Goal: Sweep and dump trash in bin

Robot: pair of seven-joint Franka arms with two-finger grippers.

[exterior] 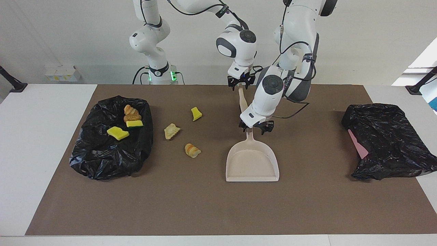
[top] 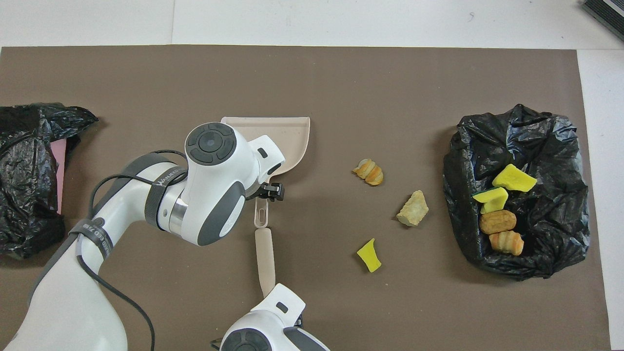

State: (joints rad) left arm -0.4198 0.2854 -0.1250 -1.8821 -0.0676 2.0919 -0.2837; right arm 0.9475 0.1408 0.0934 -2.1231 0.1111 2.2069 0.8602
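Observation:
Three pieces of trash lie on the brown mat: a yellow sponge chunk (exterior: 196, 113) (top: 369, 255), a tan pastry piece (exterior: 171, 131) (top: 413, 208) and a croissant-like piece (exterior: 192, 150) (top: 369, 172). Several more pieces lie in the black-bag-lined bin (exterior: 102, 153) (top: 551, 146) at the right arm's end. The beige dustpan (exterior: 252, 164) (top: 287, 141) lies flat mid-mat. My left gripper (exterior: 256, 129) (top: 267, 191) is low at its handle, open, one finger on each side. A beige brush handle (exterior: 243, 102) (top: 264, 258) lies nearer the robots; my right gripper (exterior: 241, 85) is at its robot-side end.
A second crumpled black bag (exterior: 385, 143) (top: 24, 161) with a pink object under it sits at the left arm's end of the mat. White tabletop (exterior: 41, 143) borders the brown mat.

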